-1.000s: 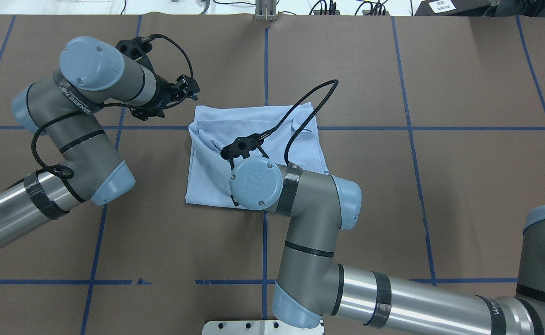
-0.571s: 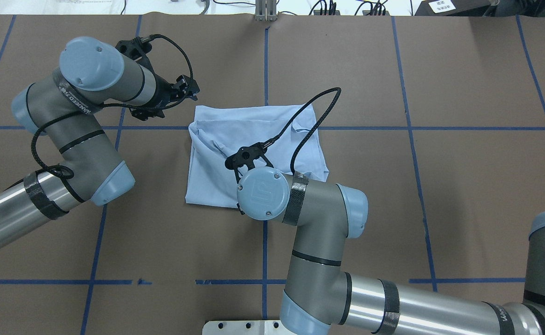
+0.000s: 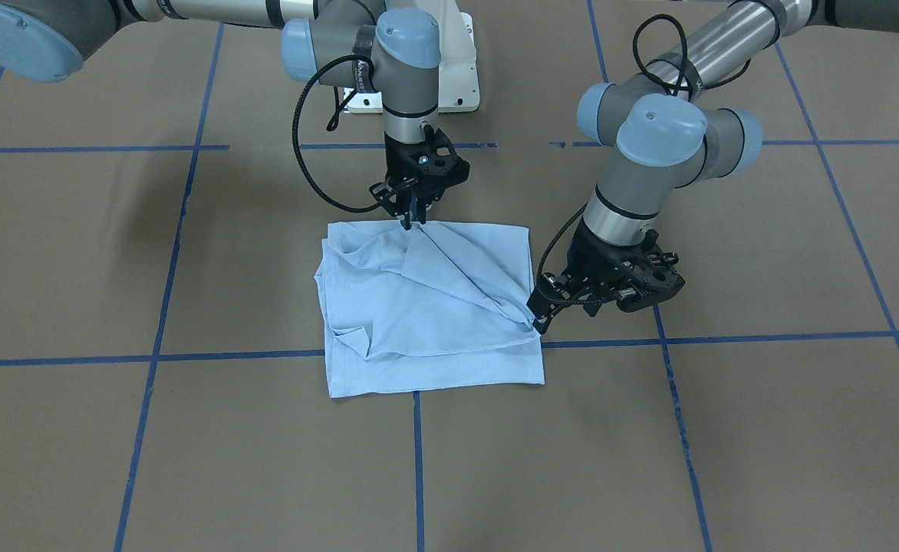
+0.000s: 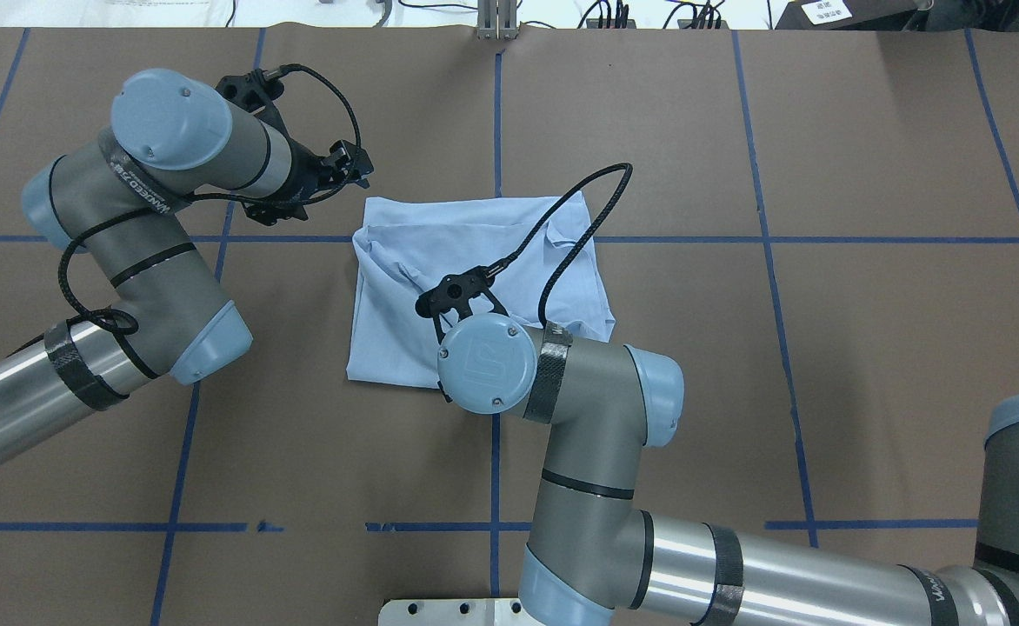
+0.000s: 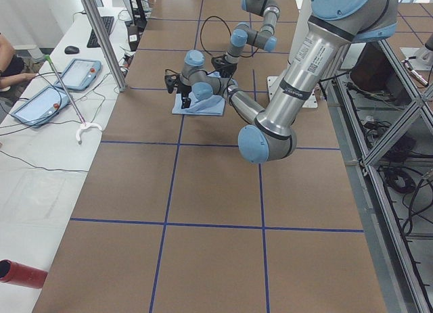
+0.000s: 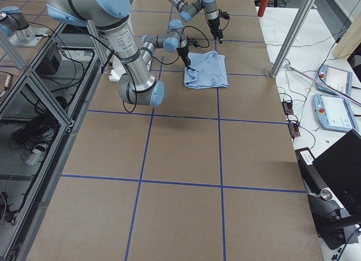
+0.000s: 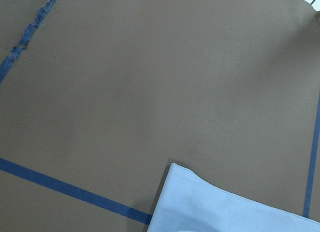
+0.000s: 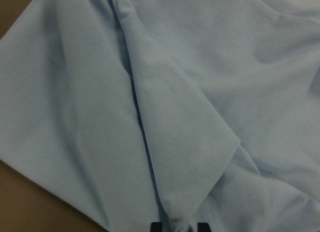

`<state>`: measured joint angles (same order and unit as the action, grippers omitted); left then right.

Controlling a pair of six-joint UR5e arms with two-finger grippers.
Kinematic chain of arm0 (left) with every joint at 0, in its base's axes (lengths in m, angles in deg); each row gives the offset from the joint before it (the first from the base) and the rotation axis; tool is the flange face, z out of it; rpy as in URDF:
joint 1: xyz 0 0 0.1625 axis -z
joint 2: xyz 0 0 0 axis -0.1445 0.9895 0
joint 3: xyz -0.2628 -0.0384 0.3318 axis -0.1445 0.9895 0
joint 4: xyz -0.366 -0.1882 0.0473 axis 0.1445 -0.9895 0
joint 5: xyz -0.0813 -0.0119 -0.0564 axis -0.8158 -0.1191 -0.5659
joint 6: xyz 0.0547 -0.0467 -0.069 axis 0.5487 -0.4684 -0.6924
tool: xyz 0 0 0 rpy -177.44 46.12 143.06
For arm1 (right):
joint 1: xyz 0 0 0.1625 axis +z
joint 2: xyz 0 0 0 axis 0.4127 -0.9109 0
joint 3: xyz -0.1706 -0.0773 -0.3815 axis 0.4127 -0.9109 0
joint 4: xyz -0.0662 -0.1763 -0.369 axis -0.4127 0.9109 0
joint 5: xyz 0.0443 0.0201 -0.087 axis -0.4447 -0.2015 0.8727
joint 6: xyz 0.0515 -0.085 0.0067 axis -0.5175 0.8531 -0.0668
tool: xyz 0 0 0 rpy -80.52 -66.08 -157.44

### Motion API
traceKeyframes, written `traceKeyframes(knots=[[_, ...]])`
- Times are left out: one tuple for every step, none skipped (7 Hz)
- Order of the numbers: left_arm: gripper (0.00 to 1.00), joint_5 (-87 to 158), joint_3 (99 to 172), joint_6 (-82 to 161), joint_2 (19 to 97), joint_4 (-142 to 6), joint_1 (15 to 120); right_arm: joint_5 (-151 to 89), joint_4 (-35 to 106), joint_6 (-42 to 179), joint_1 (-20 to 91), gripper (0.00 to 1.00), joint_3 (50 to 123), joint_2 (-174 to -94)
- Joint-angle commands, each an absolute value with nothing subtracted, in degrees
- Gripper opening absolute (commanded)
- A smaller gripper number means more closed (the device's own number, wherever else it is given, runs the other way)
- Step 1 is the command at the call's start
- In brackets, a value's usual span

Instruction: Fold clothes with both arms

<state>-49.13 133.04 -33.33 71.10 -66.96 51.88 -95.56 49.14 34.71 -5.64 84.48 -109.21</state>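
Note:
The light blue T-shirt [image 3: 434,307] lies folded into a rough square mid-table, wrinkled, also in the overhead view [image 4: 405,261]. Its collar, label and print are hidden. My right gripper [image 3: 416,221] points straight down at the shirt's edge nearest the robot and is closing on a pinch of cloth; the right wrist view shows the fold between the fingertips [image 8: 157,226]. In the overhead view the wrist hides it. My left gripper [image 3: 539,314] is low beside the shirt's far corner on my left, looks open and holds nothing; it also shows in the overhead view [image 4: 355,165].
The table is brown paper with a blue tape grid [image 4: 496,113]. The white pedestal base [image 3: 457,84] stands at the robot's edge. A metal post [image 5: 101,36] and a side table with tablets [image 5: 40,103] stand beyond the far edge.
My right wrist has moved a little toward the robot's side; the shirt has not moved. The left arm has not moved.

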Motion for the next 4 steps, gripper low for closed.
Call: traceKeyframes(knots=[[1.00,-49.0,132.8,-33.3,71.1,-67.0,51.7,-95.1,49.1,34.7,-5.7,0.29,84.3,-109.5],[1.00,-49.0,132.8,-33.3,71.1,-67.0,51.7,-94.6,49.1,34.7,-5.7,0.20,84.1,-109.5],[1.00,-49.0,132.8,-33.3,71.0,-67.0,51.7,-94.6,49.0,34.7,-5.7,0.00,84.2,-109.4],[1.00,-49.0,132.7,-33.3,71.1,-67.0,51.6,-94.6,49.0,34.6,-5.5,0.00,84.6,-109.2]])
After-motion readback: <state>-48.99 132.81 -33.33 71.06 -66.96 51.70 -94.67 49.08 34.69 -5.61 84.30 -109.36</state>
